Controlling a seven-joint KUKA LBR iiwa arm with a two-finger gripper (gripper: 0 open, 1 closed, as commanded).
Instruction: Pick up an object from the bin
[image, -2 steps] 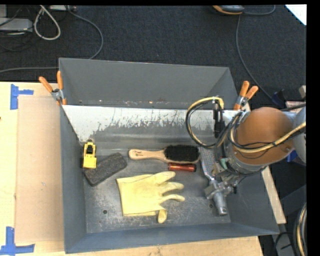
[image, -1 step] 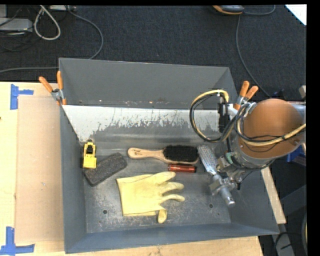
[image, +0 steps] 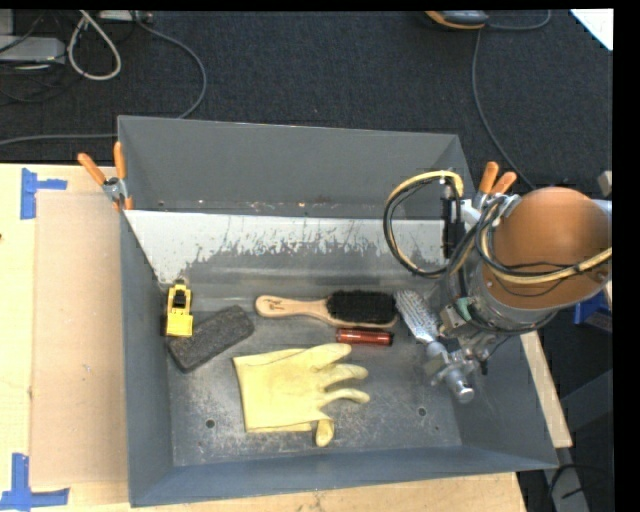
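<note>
1. Nearest in the bin (image: 400, 425), a flat yellow glove (image: 290, 392) lies on the floor at the middle, untouched and well apart from the arm
2. To the right at about the same depth, the gripper (image: 455, 375) hangs low over a bare patch of floor, close to the right wall; how far open it is I cannot tell, and nothing is visibly in its hold
3. A little farther, on the left, a dark grey block (image: 210, 336) rests on the floor with a small yellow toy truck (image: 178, 310) just beside its far left corner
4. Farther again, at the middle, a short red-brown stick (image: 365, 338) lies touching or just beside the near edge of a wooden hairbrush (image: 330, 307) with black bristles
5. Right of the brush head, a grey ribbed piece (image: 416, 314) lies nearest the gripper, just to its far left
6. By my reading the pick is not yet done: every thing lies on the floor, none lifted. Left to do: settle on one thing, likely the ribbed piece or the stick, close on it and raise it clear of the bin
</note>
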